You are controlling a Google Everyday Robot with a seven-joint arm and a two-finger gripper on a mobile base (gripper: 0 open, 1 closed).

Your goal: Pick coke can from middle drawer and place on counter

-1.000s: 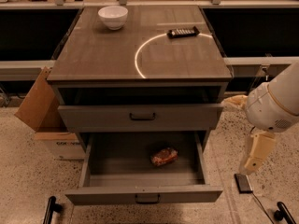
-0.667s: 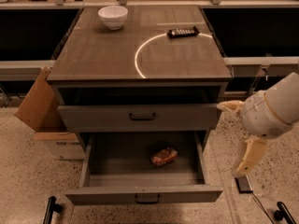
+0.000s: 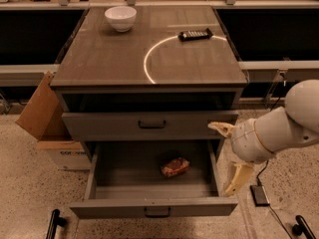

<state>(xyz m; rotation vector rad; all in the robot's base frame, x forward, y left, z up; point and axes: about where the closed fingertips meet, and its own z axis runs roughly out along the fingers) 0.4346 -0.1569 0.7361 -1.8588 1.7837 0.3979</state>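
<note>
The coke can [image 3: 175, 167], small and reddish, lies on its side in the open middle drawer [image 3: 124, 176], right of its middle. The drawer is pulled out towards me, with its front panel and dark handle [image 3: 157, 212] at the bottom. The counter [image 3: 99, 59] is the wood-grain cabinet top above, marked with a white arc [image 3: 148, 59]. My gripper [image 3: 230, 153] hangs at the drawer's right side, level with the cabinet front, fingers spread wide and empty. One fingertip [image 3: 219, 127] points at the cabinet, and the other finger [image 3: 238, 179] hangs beside the drawer's right wall.
A white bowl [image 3: 120, 18] and a black snack bar sit on the counter's far part. A shut grey drawer front [image 3: 149, 125] lies above the open drawer. A cardboard box [image 3: 42, 116] stands left of the cabinet. A small black block [image 3: 259, 194] and cable lie on the floor at right.
My arm and gripper have moved left and down, closer to the cabinet's right side. The can and drawer have not moved.
</note>
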